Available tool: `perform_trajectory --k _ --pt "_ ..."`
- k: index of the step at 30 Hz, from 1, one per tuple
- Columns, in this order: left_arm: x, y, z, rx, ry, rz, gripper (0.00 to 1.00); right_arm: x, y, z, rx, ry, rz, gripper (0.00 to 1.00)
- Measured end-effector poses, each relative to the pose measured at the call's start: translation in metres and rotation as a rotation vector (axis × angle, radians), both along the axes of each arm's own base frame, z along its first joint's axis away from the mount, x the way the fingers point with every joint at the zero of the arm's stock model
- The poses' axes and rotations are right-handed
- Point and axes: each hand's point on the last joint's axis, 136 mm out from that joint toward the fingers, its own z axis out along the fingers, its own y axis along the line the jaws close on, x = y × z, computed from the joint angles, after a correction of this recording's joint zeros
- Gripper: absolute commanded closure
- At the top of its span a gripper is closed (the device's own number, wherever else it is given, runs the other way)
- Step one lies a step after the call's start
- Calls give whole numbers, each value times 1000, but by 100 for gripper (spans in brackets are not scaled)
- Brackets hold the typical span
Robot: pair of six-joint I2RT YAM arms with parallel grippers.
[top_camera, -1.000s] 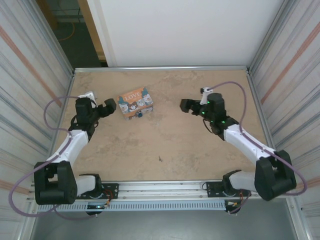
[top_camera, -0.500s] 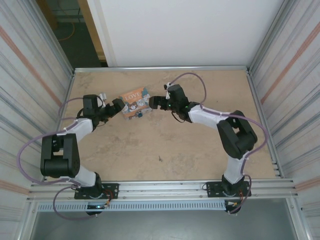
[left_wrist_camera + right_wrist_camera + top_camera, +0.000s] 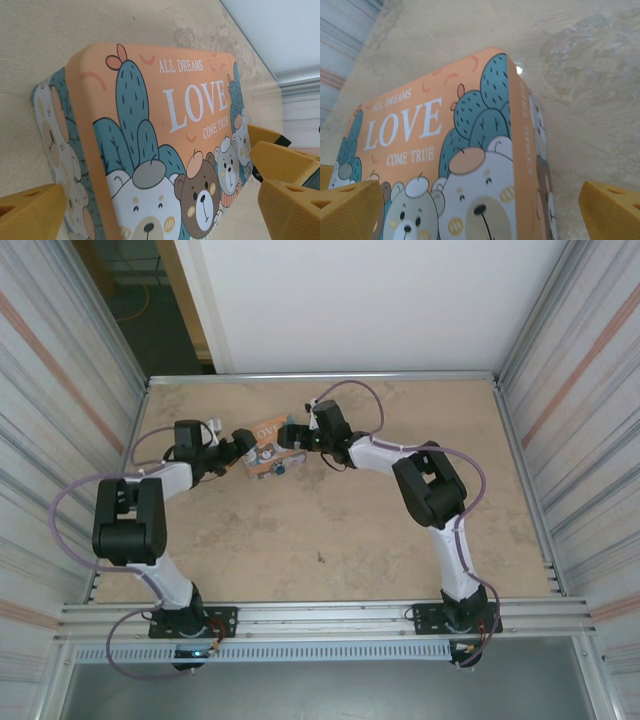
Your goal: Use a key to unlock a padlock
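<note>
Left gripper [image 3: 243,448] and right gripper [image 3: 291,434] gape wide astride the LOVE box [image 3: 266,452]; an uneven squeeze could skid it, padlock [image 3: 279,468] too.

Box [image 3: 268,430]: one, with a picture lid.
Padlock [image 3: 279,469]: one, tiny and blue, at the box's near side.
Arms: two, left arm [image 3: 130,530] and right arm [image 3: 430,490].
Grippers: two, left gripper [image 3: 243,447] and right gripper [image 3: 290,435], each with two yellow fingers [image 3: 30,212].
Purple cables [image 3: 345,386]: two, one per arm.
Table [image 3: 350,530]: one.
Lines of lettering on the lid: three.
</note>
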Motion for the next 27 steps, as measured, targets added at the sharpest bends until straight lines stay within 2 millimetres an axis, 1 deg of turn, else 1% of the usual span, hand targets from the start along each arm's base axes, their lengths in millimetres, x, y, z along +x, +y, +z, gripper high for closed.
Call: perform_trajectory --k 6,10,13,16,19,27 --pt "5 -14 -4 -12 12 -30 1 -5 9 -1 21 16 43 6" --pt "5 -17 -5 -10 14 -31 1 -4 7 -3 19 23 42 12" --pt "5 -21 -5 -1 12 -33 1 -9 1 -8 12 27 35 13" --pt "3 -30 -5 3 12 -50 1 -19 -10 -8 -2 35 23 15" --pt "0 -43 -5 4 14 -72 1 -33 -25 -10 -23 48 4 17" --pt "-16 -88 -6 14 22 -148 1 -71 -70 -12 -73 88 -62 20"
